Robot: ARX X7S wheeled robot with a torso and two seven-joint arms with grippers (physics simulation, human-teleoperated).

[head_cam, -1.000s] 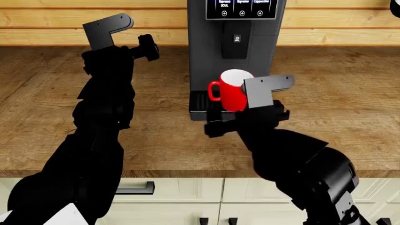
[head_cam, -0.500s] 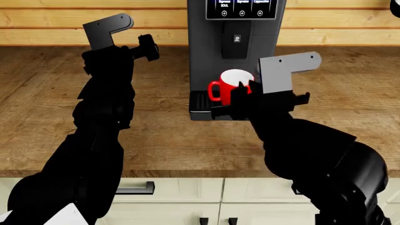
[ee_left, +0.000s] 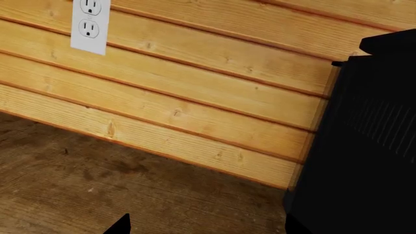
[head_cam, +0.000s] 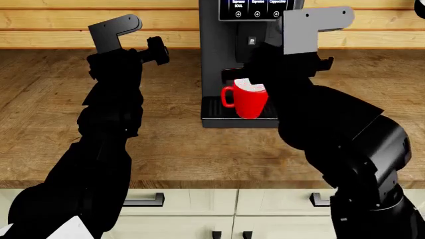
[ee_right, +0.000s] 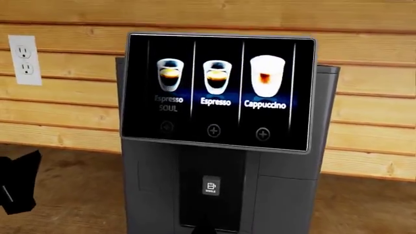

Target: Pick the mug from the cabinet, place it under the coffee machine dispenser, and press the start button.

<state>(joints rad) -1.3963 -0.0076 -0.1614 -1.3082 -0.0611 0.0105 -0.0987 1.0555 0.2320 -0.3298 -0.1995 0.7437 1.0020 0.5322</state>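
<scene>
The mug (head_cam: 248, 101) is sitting upright on the drip tray (head_cam: 214, 106) at the foot of the machine (head_cam: 216, 55), its handle pointing toward the left arm's side. It is standing directly below the dispenser (head_cam: 252, 41), the black spout block jutting from the machine's front, with a clear gap between its rim and the spout. Nothing is gripping it.

The right arm (head_cam: 332, 129) is reaching up in front of the machine on the mug's right, covering part of the machine's front and the mug's right edge. The right gripper is hidden behind its grey bracket (head_cam: 312, 27) in the head view and shows only in part in its own wrist view, so I cannot tell whether its jaws are apart or together. That wrist camera is facing the machine's screen (ee_right: 217, 92), which is showing three drinks, Espresso Soul, Espresso and Cappuccino, each with a round button (ee_right: 213, 130) beneath; the dispenser (ee_right: 211, 185) is showing below the screen.

The left arm (head_cam: 109, 124) is hanging well to the left of the machine, above the wooden counter (head_cam: 59, 99). The left gripper (head_cam: 157, 51) is pointing toward the machine's side; whether its jaws are apart cannot be told. Its wrist camera is looking at the plank wall (ee_left: 195, 97), an outlet (ee_left: 89, 24) and the machine's dark side.
</scene>
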